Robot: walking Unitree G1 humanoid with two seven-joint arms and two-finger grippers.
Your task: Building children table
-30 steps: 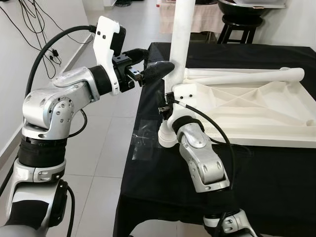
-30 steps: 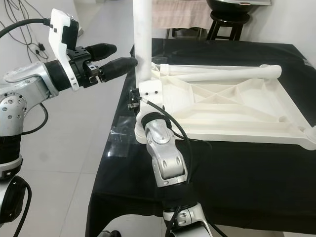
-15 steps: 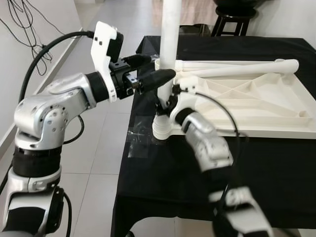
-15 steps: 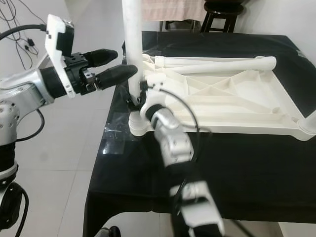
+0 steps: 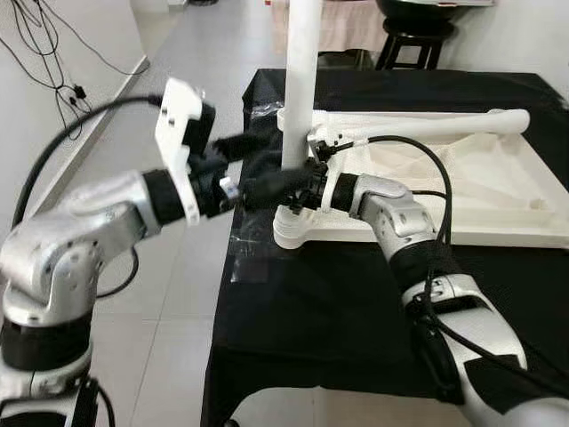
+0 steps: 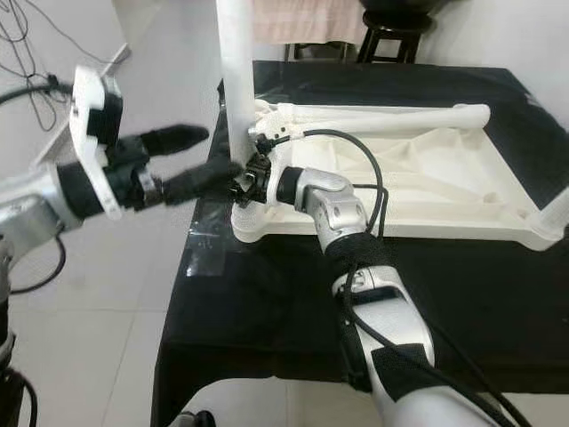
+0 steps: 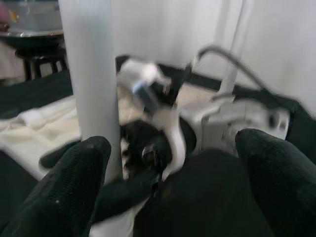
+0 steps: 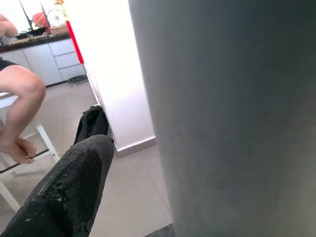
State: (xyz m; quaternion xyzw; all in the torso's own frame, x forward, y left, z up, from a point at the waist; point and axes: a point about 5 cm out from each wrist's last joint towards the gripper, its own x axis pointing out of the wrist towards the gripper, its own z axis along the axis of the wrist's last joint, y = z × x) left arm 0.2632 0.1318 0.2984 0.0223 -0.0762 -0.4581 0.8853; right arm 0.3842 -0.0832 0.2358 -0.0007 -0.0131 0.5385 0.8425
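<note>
A white children's table top lies upside down on the black-covered table. One white leg stands upright in the top's near left corner. A second leg lies along its far side. My right gripper is at the base of the upright leg, shut on it with a finger on each side. One of its fingers shows beside the leg. My left gripper hovers open just left of the leg's lower part, its fingers spread wide and holding nothing.
The black table's left edge runs just under the upright leg, with tiled floor beyond it. A black stool stands behind the table. Cables hang on the left wall. A person's bare leg rests by a white chair.
The camera has shifted. My right arm swung its elbow from below out to the right while the wrist stayed at the leg's base. My left gripper dropped lower beside the leg.
</note>
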